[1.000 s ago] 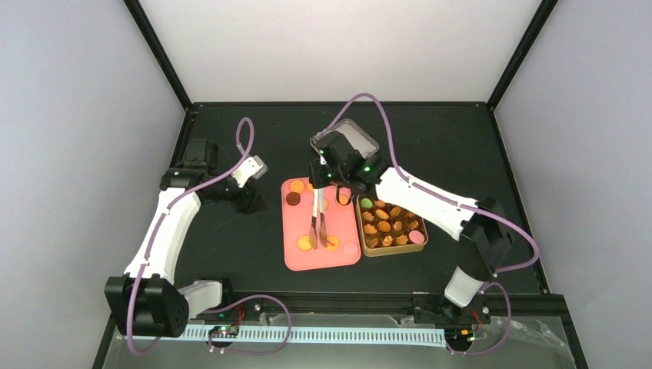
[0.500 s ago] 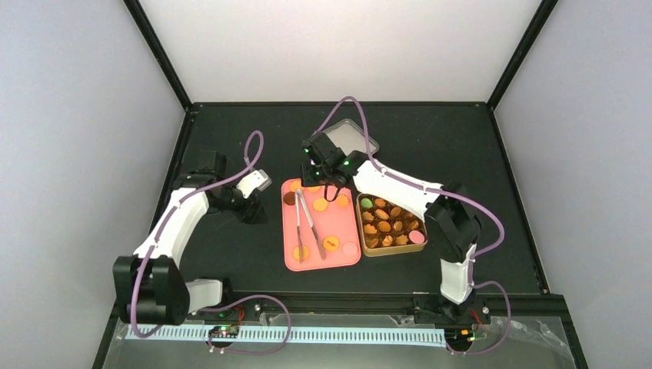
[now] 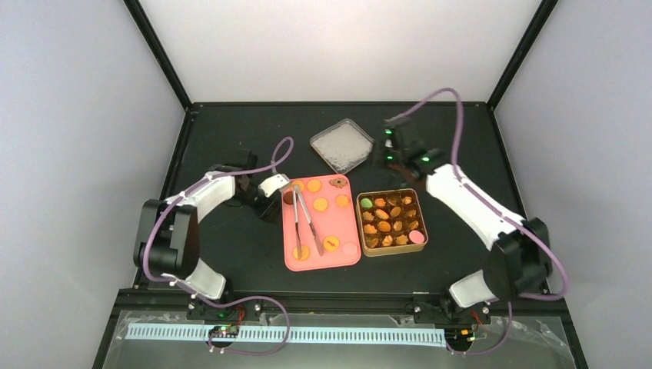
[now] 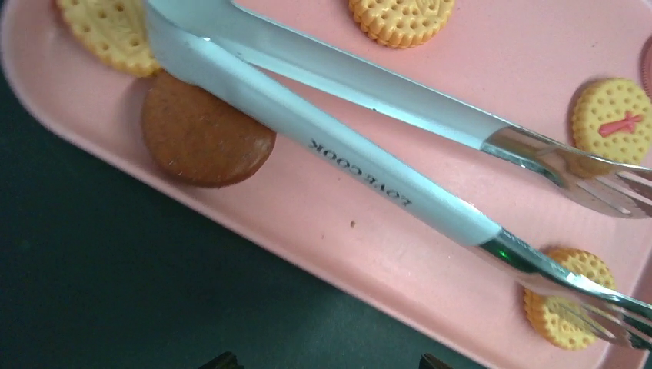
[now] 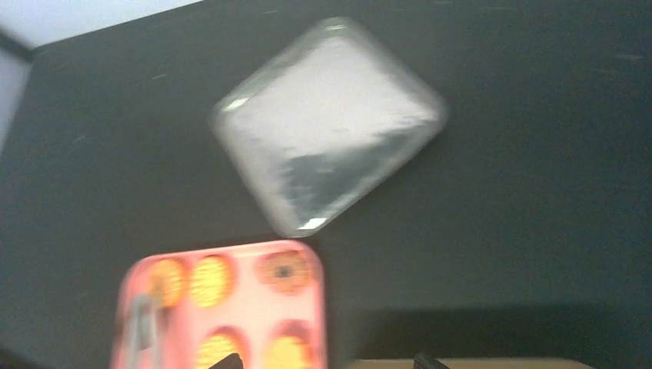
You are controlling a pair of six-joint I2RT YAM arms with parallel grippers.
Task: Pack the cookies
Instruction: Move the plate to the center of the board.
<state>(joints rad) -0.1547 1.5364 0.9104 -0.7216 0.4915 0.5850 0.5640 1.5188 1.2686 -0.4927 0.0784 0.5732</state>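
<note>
**Loose cookies on the tray, tongs lying across them**

The cookies (image 3: 321,204) are in two places: several lie flat and scattered on the pink tray (image 3: 342,227), and many more fill the gold tin (image 3: 424,219) just to its right. The metal tongs (image 3: 304,219) rest on the tray. In the left wrist view one arm of the tongs lies over the edge of a dark brown cookie (image 4: 204,138) close to the tray's rim.

The left gripper (image 3: 278,189) sits at the tray's left edge, near the handle end of the tongs. Its fingers are spread and hold nothing. The right gripper (image 3: 384,153) hangs behind the tin, near the clear lid (image 3: 342,144), also spread and empty; its own view is blurred.

The main risk is probably lifting the tongs carelessly. Dragging them could push the dark cookie over the nearby rim onto the table. The tongs look smooth and springy, so pinching one arm only could let them twist or slip. The tin also looks nearly full, so forcing more in could crack cookies.
</note>
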